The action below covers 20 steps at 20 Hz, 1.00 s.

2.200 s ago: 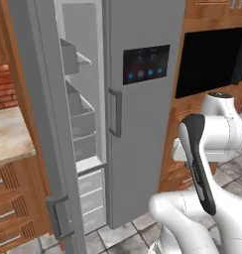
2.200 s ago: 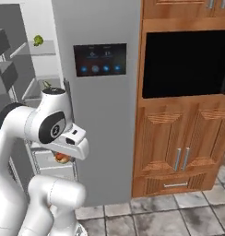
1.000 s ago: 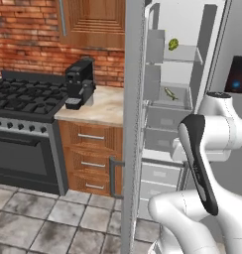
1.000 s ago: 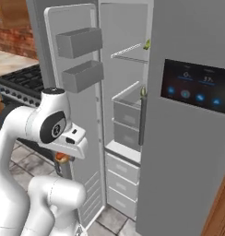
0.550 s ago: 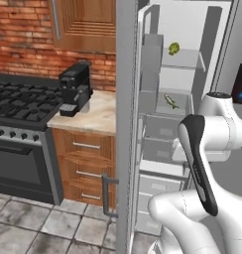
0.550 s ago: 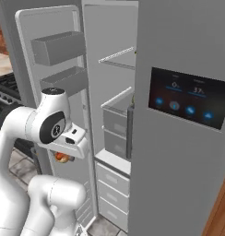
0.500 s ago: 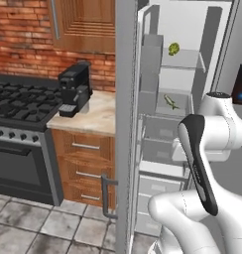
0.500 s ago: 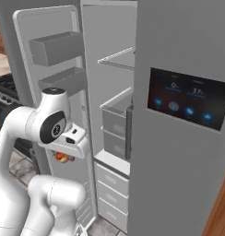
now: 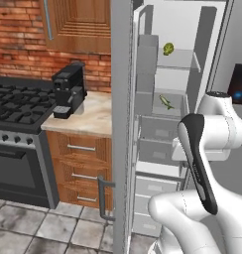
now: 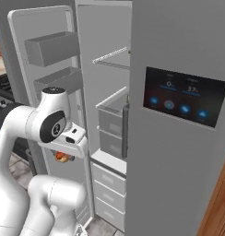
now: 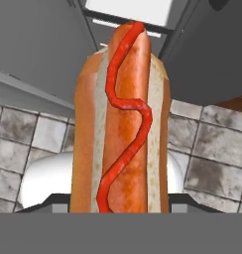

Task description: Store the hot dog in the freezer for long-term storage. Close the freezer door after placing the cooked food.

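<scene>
black coffee machine on counter, stove, green food on shelf

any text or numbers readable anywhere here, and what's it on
Display panel on the grey fridge door: two pale figures at the top, which look like 0 and 37, and a row of round blue icons, the small labels too blurred to read.
Coffee machine: no legible label.
Hot dog: a ketchup squiggle, no lettering.
No readable text elsewhere.

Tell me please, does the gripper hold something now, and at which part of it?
Yes, the gripper holds the hot dog. It is held at one end; the rest stands out away from the hand. The exact contact points are hidden at the bottom of the hand view.
</scene>
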Available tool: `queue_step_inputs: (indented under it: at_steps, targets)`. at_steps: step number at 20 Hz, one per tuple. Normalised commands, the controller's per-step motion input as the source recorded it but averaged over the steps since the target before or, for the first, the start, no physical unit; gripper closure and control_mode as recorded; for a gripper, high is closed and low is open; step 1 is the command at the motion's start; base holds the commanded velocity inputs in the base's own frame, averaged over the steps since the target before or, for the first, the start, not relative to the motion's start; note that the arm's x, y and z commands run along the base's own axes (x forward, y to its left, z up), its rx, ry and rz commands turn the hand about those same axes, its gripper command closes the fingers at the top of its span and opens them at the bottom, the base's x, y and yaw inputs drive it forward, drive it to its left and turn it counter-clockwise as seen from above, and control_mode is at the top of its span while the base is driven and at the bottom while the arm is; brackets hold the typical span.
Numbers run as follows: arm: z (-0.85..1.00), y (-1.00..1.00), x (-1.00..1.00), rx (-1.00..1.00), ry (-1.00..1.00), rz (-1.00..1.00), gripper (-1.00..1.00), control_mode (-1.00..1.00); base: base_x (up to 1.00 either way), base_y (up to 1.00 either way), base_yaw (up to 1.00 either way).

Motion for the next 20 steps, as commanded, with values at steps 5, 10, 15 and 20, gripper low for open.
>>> queue_step_inputs:
  at_steps: [5,10,15,20]
  targets:
    - [0.0,0.0,0.0,0.0,0.0,0.0,1.0,1.0,0.0,0.0,0.0]
    - [0.0,0.0,0.0,0.0,0.0,0.0,1.0,1.0,0.0,-0.01,0.0]
    - [0.0,0.0,0.04,0.0,0.0,-0.02,1.0,-1.0,0.04,0.0,-0.07]
    - [-0.01,0.0,0.23,0.0,-0.08,-0.16,1.0,-1.0,0.0,0.0,0.0]
